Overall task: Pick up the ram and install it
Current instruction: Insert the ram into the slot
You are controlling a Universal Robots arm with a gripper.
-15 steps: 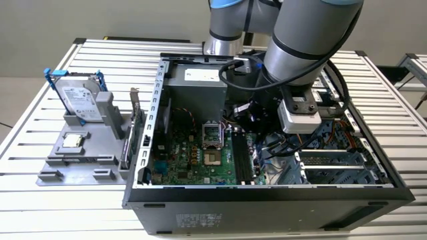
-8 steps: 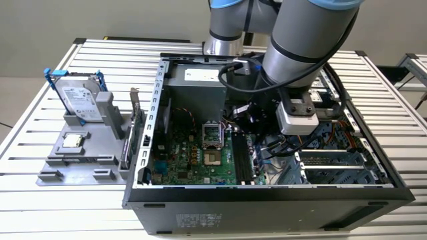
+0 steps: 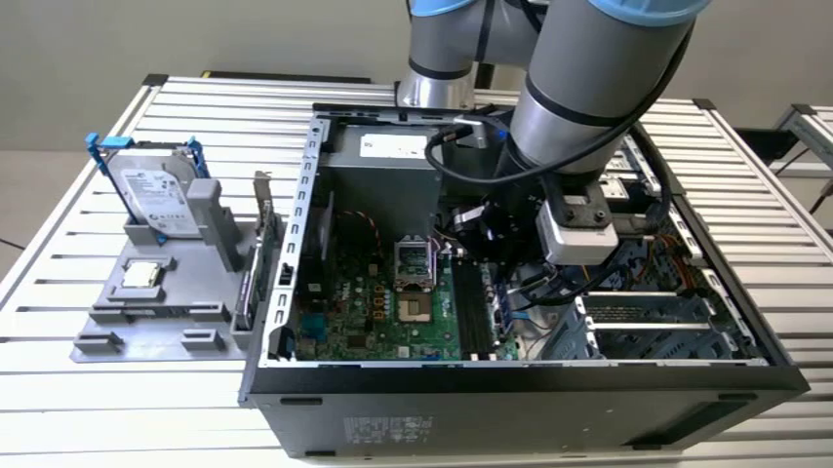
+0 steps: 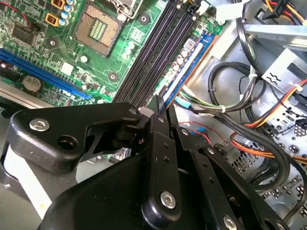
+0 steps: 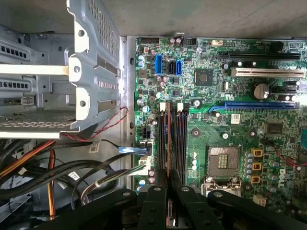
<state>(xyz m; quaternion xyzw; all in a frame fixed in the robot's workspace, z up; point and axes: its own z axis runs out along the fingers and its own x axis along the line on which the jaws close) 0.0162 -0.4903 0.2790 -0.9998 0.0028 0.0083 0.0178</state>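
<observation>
Where its two black fingers come together, the gripper (image 5: 168,181) is closed on the ram (image 5: 168,153). The ram shows edge-on in the first wrist view as a thin strip pinched between the fingertips. It hangs right over the row of long black memory slots (image 5: 180,139) on the green motherboard (image 5: 216,120), lined up with their length. Whether its lower edge touches a slot cannot be told.

Just beside the slots sits the open square processor socket (image 5: 223,162), with a blue card slot (image 5: 254,106) further along the board. On the other side of the slots, bundles of black, orange and red cables (image 4: 249,129) loop close to the gripper, and a grey metal drive cage (image 5: 91,72) rises next to them.

In the exterior view the arm (image 3: 586,88) reaches down into the open computer case (image 3: 521,390), which lies on a slatted metal counter (image 3: 53,292). Toward the exterior view's left, close beside the case, a grey stand (image 3: 156,322) holds an upright hard drive (image 3: 154,195) with blue rails and a white label; its print is too small to read.
</observation>
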